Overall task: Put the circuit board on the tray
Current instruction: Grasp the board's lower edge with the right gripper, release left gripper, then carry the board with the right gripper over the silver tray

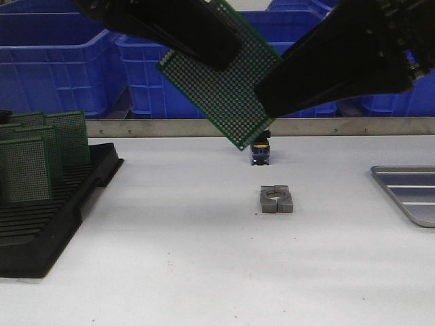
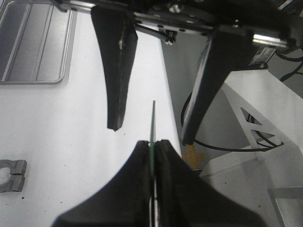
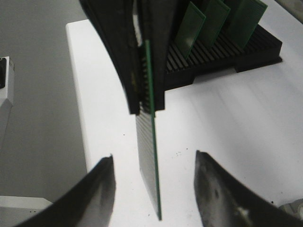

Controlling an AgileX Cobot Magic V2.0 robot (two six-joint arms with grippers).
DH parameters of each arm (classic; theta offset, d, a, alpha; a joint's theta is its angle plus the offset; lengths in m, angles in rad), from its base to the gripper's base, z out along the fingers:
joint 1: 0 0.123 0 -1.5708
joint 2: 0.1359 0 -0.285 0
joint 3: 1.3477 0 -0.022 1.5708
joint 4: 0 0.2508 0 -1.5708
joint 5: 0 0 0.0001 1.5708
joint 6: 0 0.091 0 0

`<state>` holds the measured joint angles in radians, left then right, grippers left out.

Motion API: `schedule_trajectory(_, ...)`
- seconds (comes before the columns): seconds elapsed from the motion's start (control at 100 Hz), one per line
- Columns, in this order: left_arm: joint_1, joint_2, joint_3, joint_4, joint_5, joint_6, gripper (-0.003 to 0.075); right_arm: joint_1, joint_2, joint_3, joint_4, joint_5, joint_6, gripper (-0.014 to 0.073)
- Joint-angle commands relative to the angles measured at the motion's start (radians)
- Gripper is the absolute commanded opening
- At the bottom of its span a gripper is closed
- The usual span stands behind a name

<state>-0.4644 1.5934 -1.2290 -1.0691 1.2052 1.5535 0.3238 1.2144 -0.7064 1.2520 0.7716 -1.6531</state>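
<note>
A green perforated circuit board [image 1: 221, 85] hangs tilted in the air above the middle of the table. My left gripper [image 1: 228, 58] is shut on its upper part; in the left wrist view [image 2: 154, 142] the board [image 2: 153, 120] shows edge-on between the closed fingers. My right gripper [image 1: 264, 95] is open, its fingers straddling the board's free end without touching; the right wrist view [image 3: 154, 158] shows the board [image 3: 147, 165] between them. The silver-grey ribbed tray [image 1: 408, 193] lies empty at the table's right edge; it also shows in the left wrist view [image 2: 33, 42].
A black slotted rack [image 1: 41, 224] with several green boards [image 1: 41, 156] stands at the left. A grey clamp block [image 1: 276, 200] lies mid-table, with a small blue and yellow object [image 1: 262, 153] behind it. Blue bins [image 1: 61, 61] line the back.
</note>
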Motion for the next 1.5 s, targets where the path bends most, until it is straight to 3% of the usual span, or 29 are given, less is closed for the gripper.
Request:
schedule_trajectory(0.0, -0.009, -0.044, -0.032, -0.079, 0.038, -0.007, -0.002, 0.003, -0.01, -0.035, 0.058, 0.027, -0.011, 0.0213)
schedule_trajectory(0.17, -0.009, -0.044, -0.032, -0.079, 0.038, -0.007, 0.0027, 0.003, -0.01, -0.035, 0.059, 0.035, -0.01, -0.0071)
schedule_trajectory(0.24, -0.009, -0.044, -0.032, -0.079, 0.038, -0.007, 0.012, 0.003, -0.01, -0.035, 0.059, 0.04, -0.007, -0.0063)
schedule_trajectory(0.37, -0.009, -0.044, -0.032, -0.079, 0.022, -0.007, 0.0378, 0.003, -0.01, -0.035, 0.059, 0.076, 0.026, -0.0063)
schedule_trajectory(0.48, -0.009, -0.044, -0.032, -0.079, -0.012, -0.007, 0.0501, 0.003, -0.01, -0.035, 0.04, 0.083, 0.274, -0.0063)
schedule_trajectory(0.56, -0.009, -0.044, -0.032, -0.079, -0.026, -0.007, 0.0507, 0.0, -0.01, -0.035, -0.033, 0.082, 0.454, -0.0063)
schedule_trajectory(0.81, -0.009, -0.044, -0.032, -0.079, -0.055, -0.007, 0.0504, -0.009, -0.01, -0.035, -0.351, 0.102, 0.783, -0.0063)
schedule_trajectory(0.98, -0.009, -0.044, -0.032, -0.079, -0.059, -0.007, 0.0504, -0.137, -0.01, -0.035, -0.437, 0.043, 0.974, -0.0063)
schedule_trajectory(1.29, -0.009, -0.044, -0.032, -0.079, -0.059, -0.007, 0.0503, -0.518, 0.059, -0.038, -0.435, -0.105, 0.998, -0.0063)
schedule_trajectory(1.49, -0.009, -0.044, -0.032, -0.079, -0.059, -0.007, 0.0503, -0.587, 0.221, -0.116, -0.406, -0.129, 0.978, -0.0063)
